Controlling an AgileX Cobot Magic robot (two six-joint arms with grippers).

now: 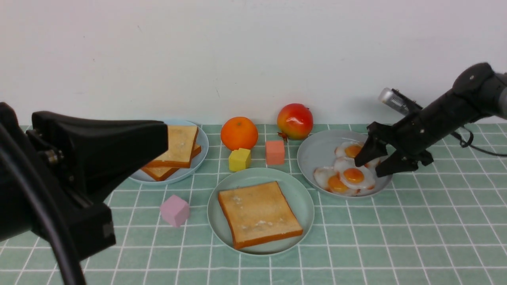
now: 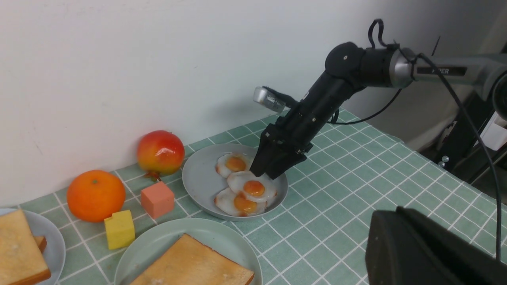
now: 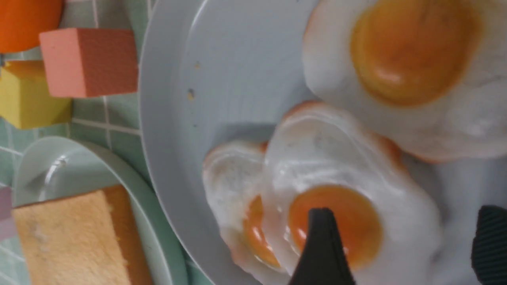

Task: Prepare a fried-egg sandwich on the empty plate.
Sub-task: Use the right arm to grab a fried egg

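Right of centre, our right gripper [image 1: 372,166] hangs open astride the middle egg [image 1: 353,176] we want for the toast [image 1: 259,213] at lower centre.

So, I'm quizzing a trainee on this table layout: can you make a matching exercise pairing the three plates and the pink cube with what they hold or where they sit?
1. mint-green plate
2. grey plate
3. pale blue plate
4. pink cube

A. three fried eggs
B. straight on the tablecloth, on no plate
C. one toast slice
D. stacked toast slices

Pairs: 1-C, 2-A, 3-D, 4-B.
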